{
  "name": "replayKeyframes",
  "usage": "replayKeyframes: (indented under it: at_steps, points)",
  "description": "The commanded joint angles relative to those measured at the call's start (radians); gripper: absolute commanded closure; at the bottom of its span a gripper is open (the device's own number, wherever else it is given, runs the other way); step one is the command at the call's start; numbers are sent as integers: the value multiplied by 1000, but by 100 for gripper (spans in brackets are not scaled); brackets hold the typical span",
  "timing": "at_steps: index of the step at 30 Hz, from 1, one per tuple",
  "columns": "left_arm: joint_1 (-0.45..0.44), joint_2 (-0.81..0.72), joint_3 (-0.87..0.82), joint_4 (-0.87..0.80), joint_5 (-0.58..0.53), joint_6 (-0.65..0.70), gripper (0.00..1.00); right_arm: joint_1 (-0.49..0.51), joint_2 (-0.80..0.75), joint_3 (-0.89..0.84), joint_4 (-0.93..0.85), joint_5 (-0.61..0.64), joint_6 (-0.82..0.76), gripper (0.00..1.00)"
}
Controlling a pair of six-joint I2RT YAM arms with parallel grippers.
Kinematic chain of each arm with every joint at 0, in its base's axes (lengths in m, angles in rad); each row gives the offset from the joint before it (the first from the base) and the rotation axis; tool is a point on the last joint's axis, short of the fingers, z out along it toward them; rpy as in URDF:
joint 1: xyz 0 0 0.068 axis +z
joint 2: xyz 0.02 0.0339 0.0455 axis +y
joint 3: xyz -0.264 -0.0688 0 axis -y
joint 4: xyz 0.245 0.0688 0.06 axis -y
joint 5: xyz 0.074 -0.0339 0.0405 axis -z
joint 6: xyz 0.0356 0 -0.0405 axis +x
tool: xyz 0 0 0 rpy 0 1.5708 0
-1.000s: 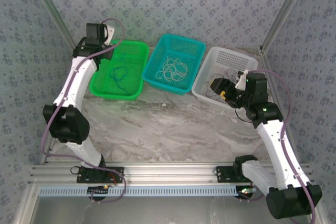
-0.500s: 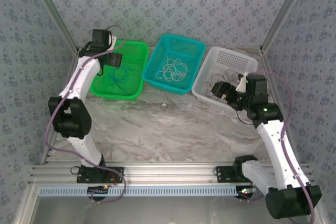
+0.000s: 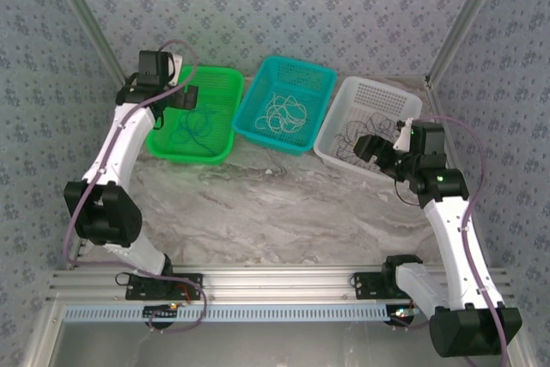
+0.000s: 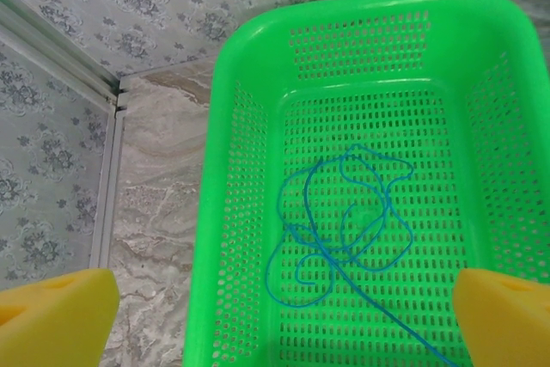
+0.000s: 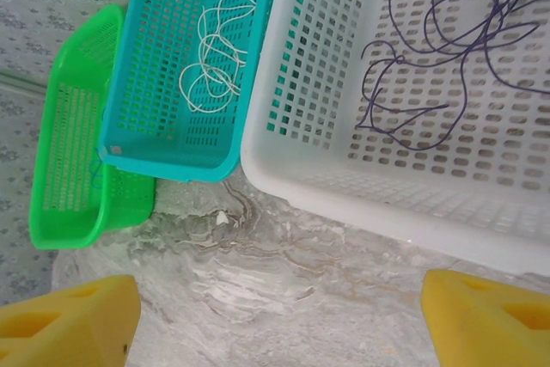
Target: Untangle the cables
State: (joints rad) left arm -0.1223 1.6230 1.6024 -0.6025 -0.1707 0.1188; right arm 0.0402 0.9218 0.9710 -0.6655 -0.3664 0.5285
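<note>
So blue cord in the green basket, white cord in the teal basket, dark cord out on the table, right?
No: the dark cord lies in the white basket, not on the table, as the right wrist view shows. The rest is right.

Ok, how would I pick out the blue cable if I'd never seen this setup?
Three baskets stand in a row along the far edge of the table; take the green basket at the left end. The blue cable lies in loose loops on its floor. It alone is blue: the teal basket beside it holds white cable, the white basket dark cable.
</note>
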Motion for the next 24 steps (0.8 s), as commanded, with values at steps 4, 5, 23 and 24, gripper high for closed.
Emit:
replayKeyframes:
  at_steps: [4,5,23,24]
  points:
    - [19,-124,-136,97,124,-75,1,-2,-43,28,-25,121,-158,11]
    - [19,-156,-172,122,137,-91,1,2,-54,19,-18,146,-174,11]
    - [18,-343,-598,488,167,-157,1,89,-44,-443,736,545,-452,10]
    - [18,-322,-612,525,179,-139,0,90,-10,-479,820,533,-496,12]
